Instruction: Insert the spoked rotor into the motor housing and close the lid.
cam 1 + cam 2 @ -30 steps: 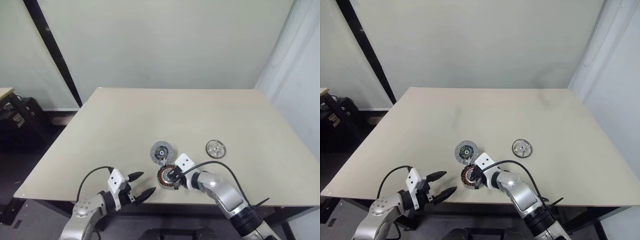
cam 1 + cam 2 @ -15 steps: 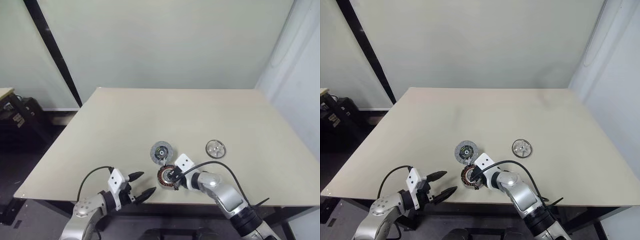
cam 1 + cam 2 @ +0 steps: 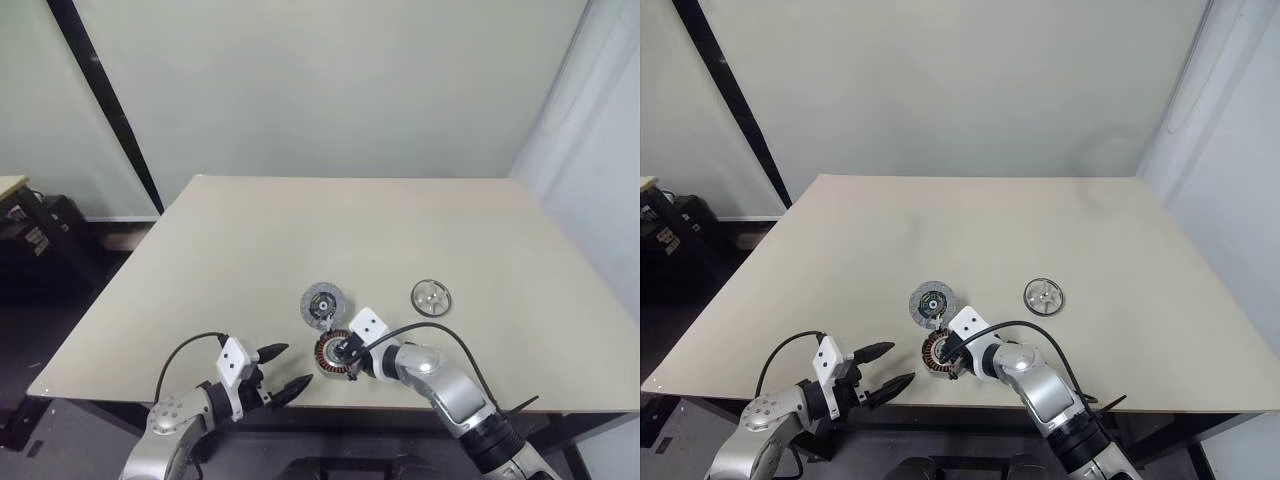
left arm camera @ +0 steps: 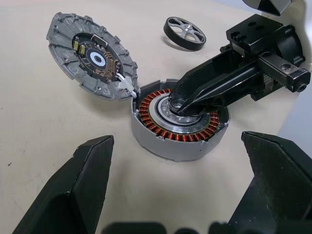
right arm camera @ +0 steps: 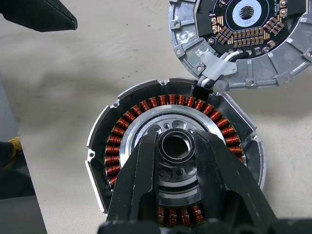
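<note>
The bench (image 3: 250, 250) carries the motor housing (image 3: 333, 354) near the middle of its near edge, with the lid (image 3: 323, 303) lying open just behind it, touching its rim and joined by a short white wire. The spoked rotor (image 3: 431, 297) lies apart toward the bench's right edge. The right gripper (image 5: 176, 148) pinches the housing's central hub between its fingers, while the left gripper (image 3: 284, 369) hangs spread and empty at the near edge, toward the left corner.

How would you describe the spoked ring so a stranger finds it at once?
On the beige table, look toward the robot's right of the copper-wound round housing and grey ribbed lid. The small silvery metal ring lies alone there; open spokes meet at its hub.
</note>
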Controlling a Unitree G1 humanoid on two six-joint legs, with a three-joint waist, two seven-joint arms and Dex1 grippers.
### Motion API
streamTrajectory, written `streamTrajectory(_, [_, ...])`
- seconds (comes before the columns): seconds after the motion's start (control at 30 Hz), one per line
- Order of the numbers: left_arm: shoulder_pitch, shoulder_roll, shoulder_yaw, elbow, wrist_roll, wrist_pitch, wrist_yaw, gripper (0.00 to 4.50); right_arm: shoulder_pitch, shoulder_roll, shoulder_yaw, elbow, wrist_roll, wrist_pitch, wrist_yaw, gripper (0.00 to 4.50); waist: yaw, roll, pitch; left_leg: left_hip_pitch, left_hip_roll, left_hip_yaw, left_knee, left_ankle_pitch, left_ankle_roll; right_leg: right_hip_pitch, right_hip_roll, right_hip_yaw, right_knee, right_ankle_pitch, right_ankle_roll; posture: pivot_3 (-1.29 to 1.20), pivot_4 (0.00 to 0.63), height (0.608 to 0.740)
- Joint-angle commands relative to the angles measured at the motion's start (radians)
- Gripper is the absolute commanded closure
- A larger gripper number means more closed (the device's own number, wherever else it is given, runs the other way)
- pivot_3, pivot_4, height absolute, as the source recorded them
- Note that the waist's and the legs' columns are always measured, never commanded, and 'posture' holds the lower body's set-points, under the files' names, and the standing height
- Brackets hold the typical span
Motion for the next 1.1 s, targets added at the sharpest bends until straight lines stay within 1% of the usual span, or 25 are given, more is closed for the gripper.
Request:
streamTrajectory(0.03, [-0.014,-0.002,0.003,-0.021,0.007,-0.023,0.004,0.0,-0.005,0.009,-0.003,-0.016,0.001,-0.003,0.007,3.75,-0.002,0.0,0.0,0.0,0.0,0.0,0.0,0.0,0.0,0.0,0.0,0.0,0.0,0.0,0.0,0.0,0.0,0.74])
streamTrajectory(0.33, [-0.016,-0.001,0.003,-0.019,0.006,-0.024,0.004,0.0,-0.002,0.017,-0.001,-0.013,-0.001,-0.006,0.007,3.75,-0.016,0.0,0.0,0.0,0.0,0.0,0.0,0.0,0.0,0.0,0.0,0.0,0.0,0.0,0.0,0.0,0.0,0.74])
streamTrajectory(1.1, [0.005,0.011,0.03,-0.016,0.001,-0.031,0.009,0.0,-0.013,0.024,-0.003,0.012,-0.006,-0.027,0.008,3.75,-0.016,0.0,0.0,0.0,0.0,0.0,0.0,0.0,0.0,0.0,0.0,0.0,0.0,0.0,0.0,0.0,0.0,0.74])
